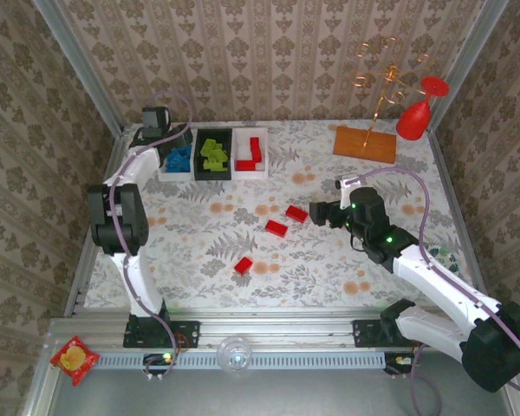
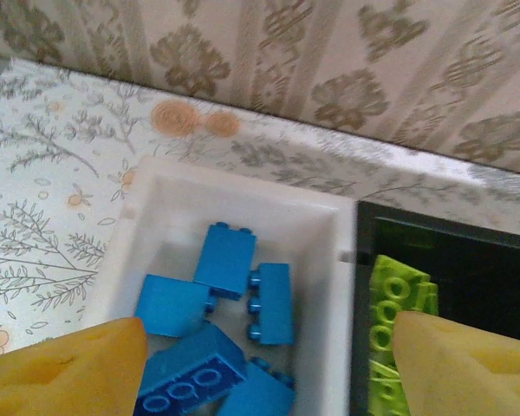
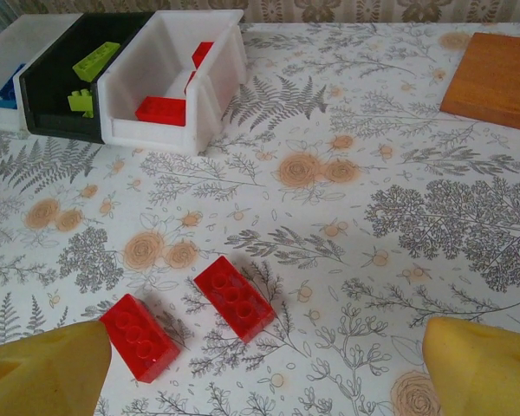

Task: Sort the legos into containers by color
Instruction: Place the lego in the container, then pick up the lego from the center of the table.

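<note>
Yellow foam pads (image 3: 48, 368) on the right gripper (image 3: 269, 381) stand wide apart, gripping nothing, and just ahead of them on the fern-print table (image 3: 399, 217) lie two red plastic legos. The centre red brick (image 3: 231, 297) sits nearly on the jaws' midline, the left-hand red brick (image 3: 140, 336) close by the pad on the left of the wrist view. Both have their long axis running diagonal, far-left to near-right, so I reckon the wrist needs a twist to pinch across the short sides. The white square bin with red bricks (image 3: 218, 82) is further off, up left. A third red brick (image 1: 243, 265) lies toward the table's near edge. Left gripper (image 2: 269, 381) hangs jaws apart and empty over the white bin of blue bricks (image 2: 243, 195), well away, so the right arm's nearer.
</note>
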Controlling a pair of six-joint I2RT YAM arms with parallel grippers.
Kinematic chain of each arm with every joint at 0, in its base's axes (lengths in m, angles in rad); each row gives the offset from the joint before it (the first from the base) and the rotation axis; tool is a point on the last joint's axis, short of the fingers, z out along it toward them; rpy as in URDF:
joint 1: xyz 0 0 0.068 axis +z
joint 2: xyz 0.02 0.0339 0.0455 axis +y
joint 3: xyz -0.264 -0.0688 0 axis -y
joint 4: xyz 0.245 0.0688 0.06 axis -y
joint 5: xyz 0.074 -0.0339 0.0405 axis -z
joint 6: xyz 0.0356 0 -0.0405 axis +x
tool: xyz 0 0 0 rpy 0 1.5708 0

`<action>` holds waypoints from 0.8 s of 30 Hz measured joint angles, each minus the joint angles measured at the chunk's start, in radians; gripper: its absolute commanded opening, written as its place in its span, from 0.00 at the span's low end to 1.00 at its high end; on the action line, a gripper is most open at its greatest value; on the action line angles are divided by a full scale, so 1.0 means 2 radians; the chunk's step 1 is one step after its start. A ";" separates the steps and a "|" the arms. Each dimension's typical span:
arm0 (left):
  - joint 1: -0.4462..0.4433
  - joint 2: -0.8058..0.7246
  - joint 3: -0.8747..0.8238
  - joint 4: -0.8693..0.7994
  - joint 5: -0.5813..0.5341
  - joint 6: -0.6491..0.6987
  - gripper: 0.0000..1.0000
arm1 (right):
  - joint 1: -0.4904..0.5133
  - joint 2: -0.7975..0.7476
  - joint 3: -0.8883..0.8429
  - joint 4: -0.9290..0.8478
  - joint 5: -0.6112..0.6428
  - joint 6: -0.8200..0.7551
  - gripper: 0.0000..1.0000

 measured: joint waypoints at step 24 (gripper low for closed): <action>-0.194 -0.231 -0.258 0.045 0.042 0.029 0.76 | 0.001 -0.021 -0.009 0.000 0.016 0.001 0.94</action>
